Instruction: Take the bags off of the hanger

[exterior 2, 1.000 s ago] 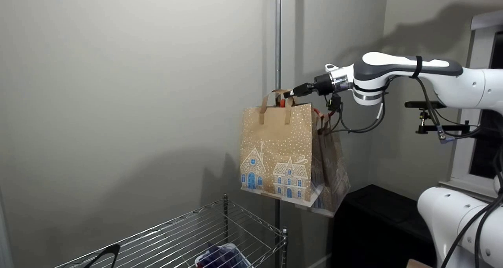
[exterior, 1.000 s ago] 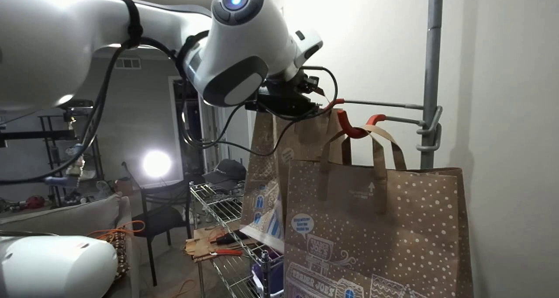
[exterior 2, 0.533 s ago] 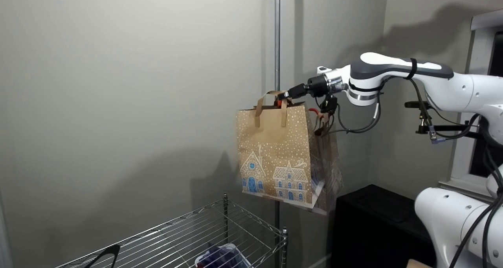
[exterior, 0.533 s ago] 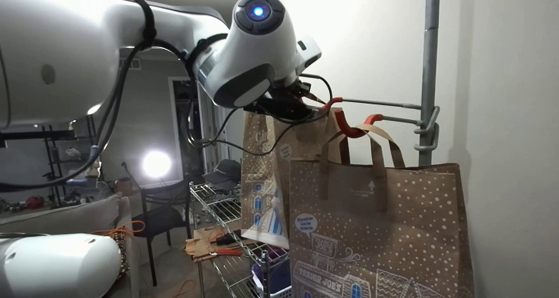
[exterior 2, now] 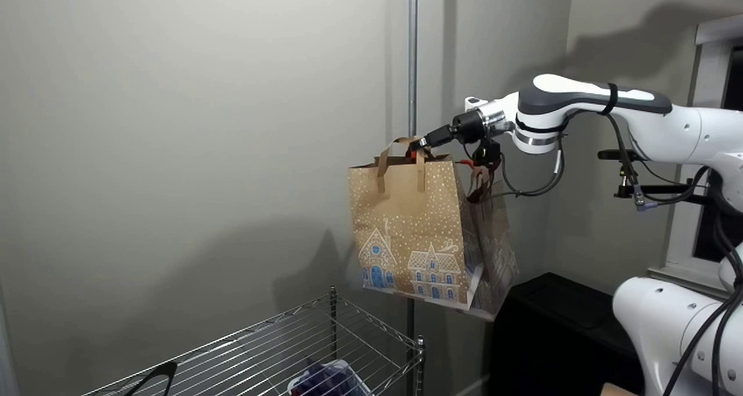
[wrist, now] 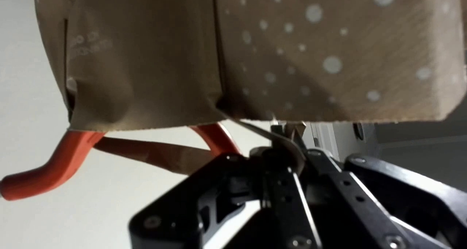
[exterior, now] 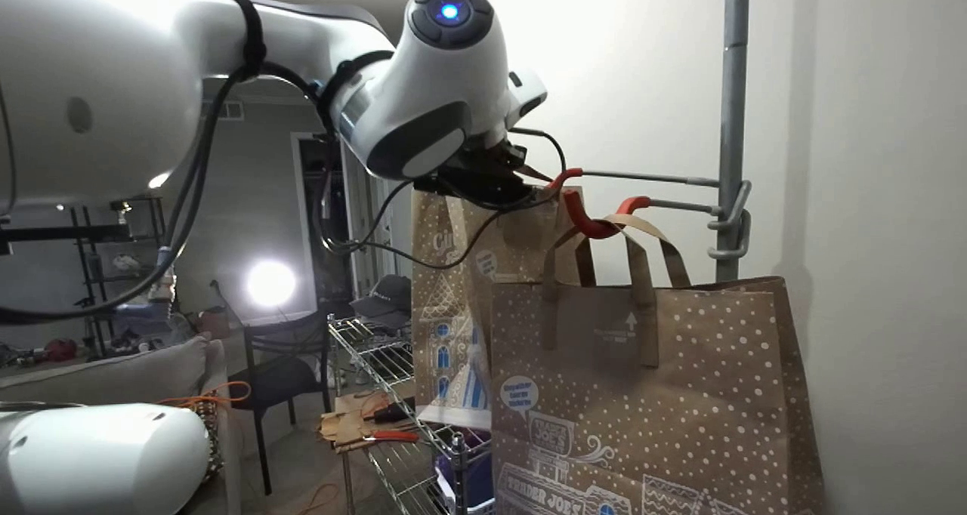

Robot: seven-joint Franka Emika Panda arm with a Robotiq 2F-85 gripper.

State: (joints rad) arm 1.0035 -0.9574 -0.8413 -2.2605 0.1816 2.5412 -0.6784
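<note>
Two brown kraft paper bags with white dots hang from the hanger. One bag (exterior 2: 406, 216) faces out in an exterior view; its top shows close up in the wrist view (wrist: 146, 59). The second bag (exterior: 665, 402) hangs by its handles on a red hook (exterior: 585, 219), tilted. The hanger has grey rods (exterior: 650, 176) with red ends, fixed to a grey pole (exterior: 731, 107). My gripper (exterior 2: 415, 146) is at the first bag's handle, beside a red hook end (exterior 2: 412, 154). In the wrist view the fingers (wrist: 284, 139) pinch the paper handle. The fingertips are partly hidden.
A wire shelf rack (exterior 2: 261, 355) stands below the bags, with a white bin (exterior 2: 348, 373) holding dark cloth. A black box (exterior 2: 563, 332) is under the arm. A cap (exterior: 389, 301) sits on the rack. Loose cables (exterior: 423, 258) loop under the wrist near the bags.
My gripper has moved slightly left and down in an exterior view, and the first bag has lowered and swung with it. The pole and hooks have shifted a little; the second bag sways.
</note>
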